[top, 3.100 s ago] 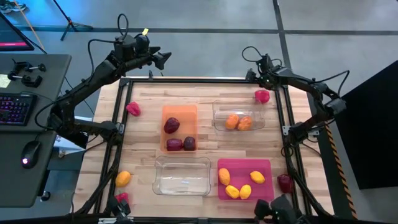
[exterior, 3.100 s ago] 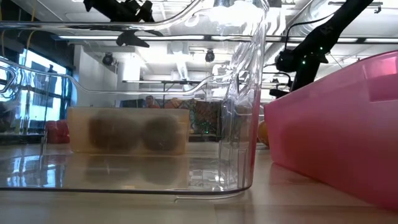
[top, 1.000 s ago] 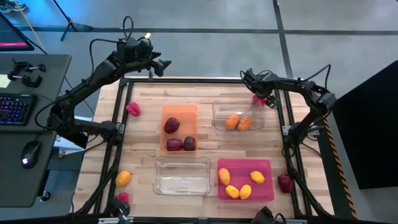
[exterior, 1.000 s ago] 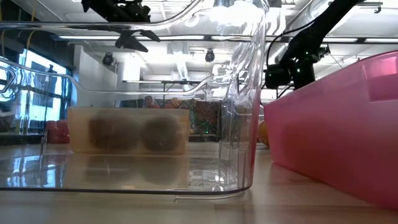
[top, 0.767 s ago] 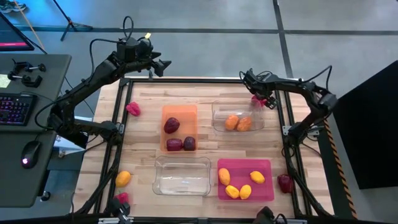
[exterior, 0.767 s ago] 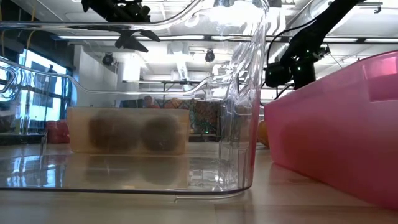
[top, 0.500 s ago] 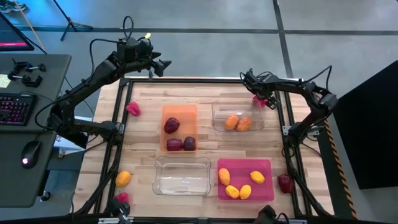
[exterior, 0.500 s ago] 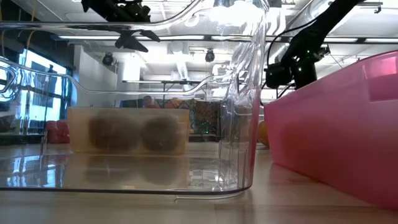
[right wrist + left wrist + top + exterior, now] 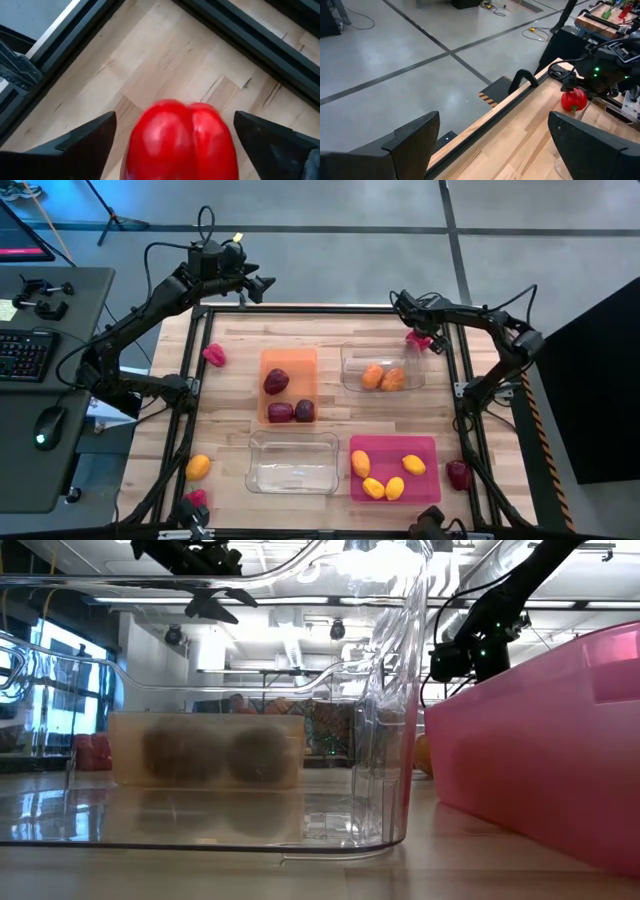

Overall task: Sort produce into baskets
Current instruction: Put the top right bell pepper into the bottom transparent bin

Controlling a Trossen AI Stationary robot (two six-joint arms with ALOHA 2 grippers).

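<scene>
My right gripper (image 9: 422,337) is open at the table's far right, low over a red pepper (image 9: 182,140) that rests on the wood. Its fingers stand on either side of the pepper with a gap on both sides. My left gripper (image 9: 256,284) is open and empty above the far left edge; its wrist view shows the same pepper (image 9: 573,99). The orange basket (image 9: 289,358) holds three maroon pieces. The far clear basket (image 9: 350,370) holds two orange ones. The magenta basket (image 9: 385,445) holds several lemons. The near clear basket (image 9: 293,442) holds nothing.
Loose produce lies along the edges: a pink pepper (image 9: 213,355) at the left, an orange piece (image 9: 198,467) and a red one (image 9: 195,500) at the near left, a maroon one (image 9: 457,473) at the near right. A black frame rail (image 9: 320,307) runs along the far edge.
My right gripper has come down from the far right corner over the red pepper, staying open. In the last second it has only shifted slightly there. The pepper has stayed where it was.
</scene>
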